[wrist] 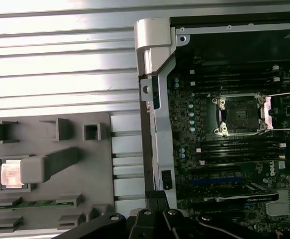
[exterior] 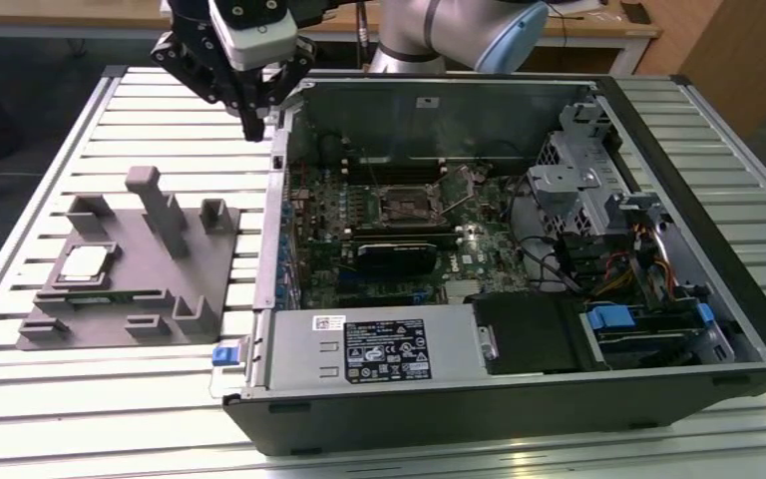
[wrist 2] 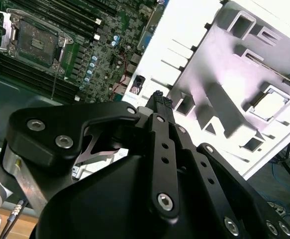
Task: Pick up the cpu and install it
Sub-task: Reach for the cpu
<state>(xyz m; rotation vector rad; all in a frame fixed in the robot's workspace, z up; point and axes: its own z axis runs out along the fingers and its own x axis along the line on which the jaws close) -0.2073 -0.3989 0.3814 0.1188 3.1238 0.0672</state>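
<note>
The cpu (exterior: pixel 85 262), a small pale silver square, lies in a pocket of the grey fixture (exterior: pixel 137 299) on the exterior view's left. Both wrist views show the cpu (wrist: pixel 11 174) (wrist 2: pixel 270 105) in that pocket, partly behind an upright block in the first only. My gripper (exterior: pixel 252 122) hangs above the table at the case's far left corner, well away from the cpu, between fixture and case. Its black fingers (wrist 2: pixel 157 99) are shut together with nothing in them. The motherboard socket (exterior: pixel 407 203) (wrist: pixel 239 114) (wrist 2: pixel 38 42) stands open, its metal frame lifted.
The open computer case (exterior: pixel 702 150) lies on a slatted aluminium table (exterior: pixel 157 110), with its metal edge (wrist: pixel 149 59) just beside my gripper. Inside are a power supply (exterior: pixel 370 349), drive cages (exterior: pixel 582 170) and cables. Upright blocks (exterior: pixel 157 205) rise from the fixture.
</note>
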